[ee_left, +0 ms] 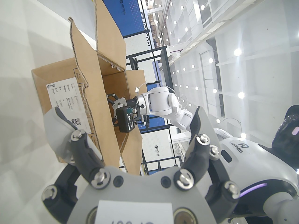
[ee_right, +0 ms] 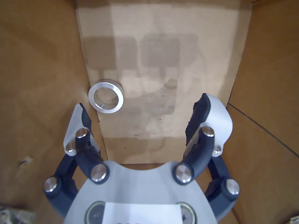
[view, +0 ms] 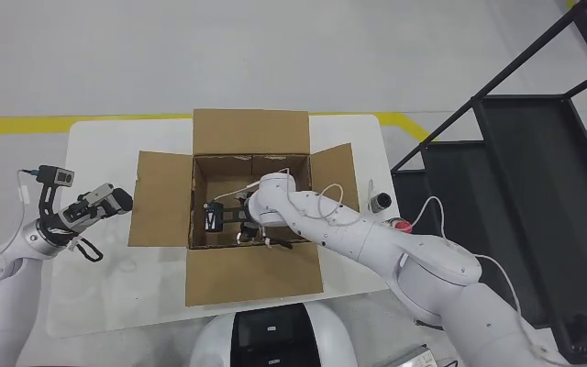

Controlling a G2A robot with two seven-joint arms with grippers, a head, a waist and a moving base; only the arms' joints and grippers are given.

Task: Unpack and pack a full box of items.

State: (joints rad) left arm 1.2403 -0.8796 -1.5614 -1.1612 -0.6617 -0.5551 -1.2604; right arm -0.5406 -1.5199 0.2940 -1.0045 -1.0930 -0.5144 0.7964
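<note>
1. Left gripper (ee_left: 126,117): off to the robot's left, outside the box (view: 252,275) and over the table (view: 101,284). Fingers spread wide, nothing held.
2. Right gripper (ee_right: 142,106): down inside the box, pointing at the floor. Jaws wide apart and empty, not touching anything.
3. Metal ring (ee_right: 106,111): lies flat on the box floor at the foot of one side wall, just beside one right fingertip (ee_right: 81,115) and outside the gap between the jaws. Can't tell if it touches the wall.
4. Handling, as a judgement: machined metal, so rigid and not fragile. Probably smooth and slippery, and fairly heavy for its bulk. It won't give under the pads, so a loose pinch could squirt it out.
5. Where to grip, as a judgement: with the ring flat, either span the outer rim or put one finger in the hole and pinch the band. The wall leaves little room on that side, so the hole pinch looks safer. The gripper needs to shift toward the wall first.
6. Beyond: all four box flaps are folded outward. A yellow floor line (view: 92,120) runs past the table's far edge.
</note>
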